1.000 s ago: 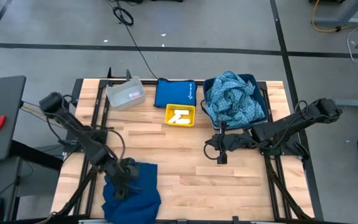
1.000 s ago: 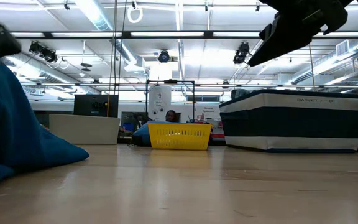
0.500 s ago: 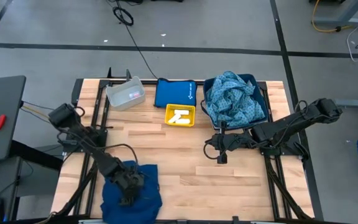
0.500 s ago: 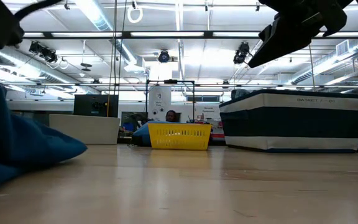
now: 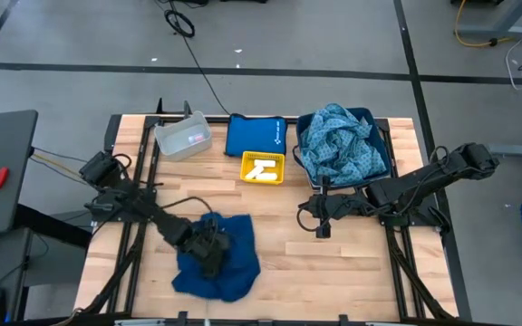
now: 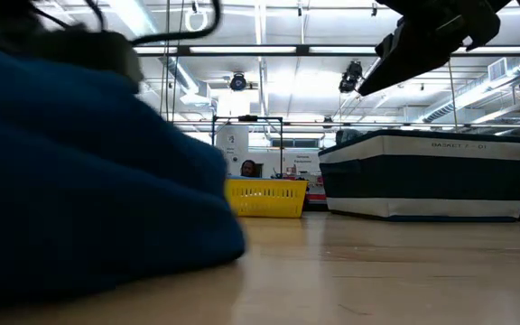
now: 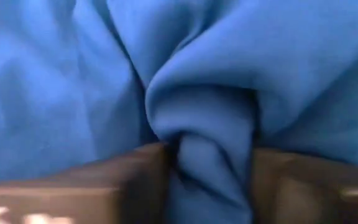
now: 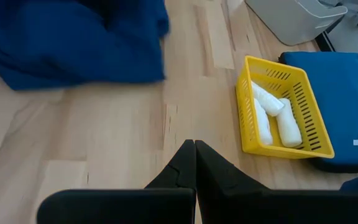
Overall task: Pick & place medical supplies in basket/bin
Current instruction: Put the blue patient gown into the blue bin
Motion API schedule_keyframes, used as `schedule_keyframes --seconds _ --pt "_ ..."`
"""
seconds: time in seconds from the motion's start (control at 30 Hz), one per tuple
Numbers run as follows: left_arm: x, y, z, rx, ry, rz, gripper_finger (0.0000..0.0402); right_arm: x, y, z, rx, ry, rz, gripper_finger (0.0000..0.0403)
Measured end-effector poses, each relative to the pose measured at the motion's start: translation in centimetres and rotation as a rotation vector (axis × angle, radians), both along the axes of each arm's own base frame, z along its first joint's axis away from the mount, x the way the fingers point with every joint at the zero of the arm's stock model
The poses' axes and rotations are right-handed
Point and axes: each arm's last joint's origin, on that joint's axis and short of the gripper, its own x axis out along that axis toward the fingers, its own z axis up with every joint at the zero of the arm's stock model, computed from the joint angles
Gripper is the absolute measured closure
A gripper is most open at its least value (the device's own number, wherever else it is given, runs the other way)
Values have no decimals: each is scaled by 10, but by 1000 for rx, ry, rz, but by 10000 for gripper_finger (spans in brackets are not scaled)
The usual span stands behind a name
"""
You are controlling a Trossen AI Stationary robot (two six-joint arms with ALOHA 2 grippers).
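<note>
Left tool (image 5: 208,254) pinched on dark-blue cloth (image 5: 229,269) fold; navy basket (image 5: 378,136) far, up-right of cloth, diagonal carry needed. Right tool (image 8: 195,144) closed, empty, nearer basket.

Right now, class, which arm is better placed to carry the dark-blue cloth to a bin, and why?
Left. Its tool is already pinched on a fold of the dark-blue cloth. The right tool hangs shut near the big bin, away from the cloth.
</note>
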Motion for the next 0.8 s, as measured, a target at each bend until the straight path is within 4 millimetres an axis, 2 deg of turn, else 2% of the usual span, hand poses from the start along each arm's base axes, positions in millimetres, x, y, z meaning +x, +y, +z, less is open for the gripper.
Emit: schedule_keyframes --seconds 0.07,0.1,0.33,0.47,0.57,0.7,0.8 --pt "7 10 0 44 -16 -8 340 1 0 1 11 -11 -7 403" --pt "10 15 1 65 -22 -13 358 1 0 1 17 -15 -11 403" --pt "24 44 4 294 -66 -43 358 4 1 -5 12 2 -12 403" --pt "32 48 20 386 -181 -51 358 17 6 -18 -64 34 80 403" --pt "36 51 33 447 -250 -49 358 32 14 -26 -115 -27 142 403" --pt "38 55 46 523 -309 -37 358 49 17 -33 -132 -109 156 401" --pt "38 58 48 588 -303 -32 358 53 14 -36 -143 -114 149 382"
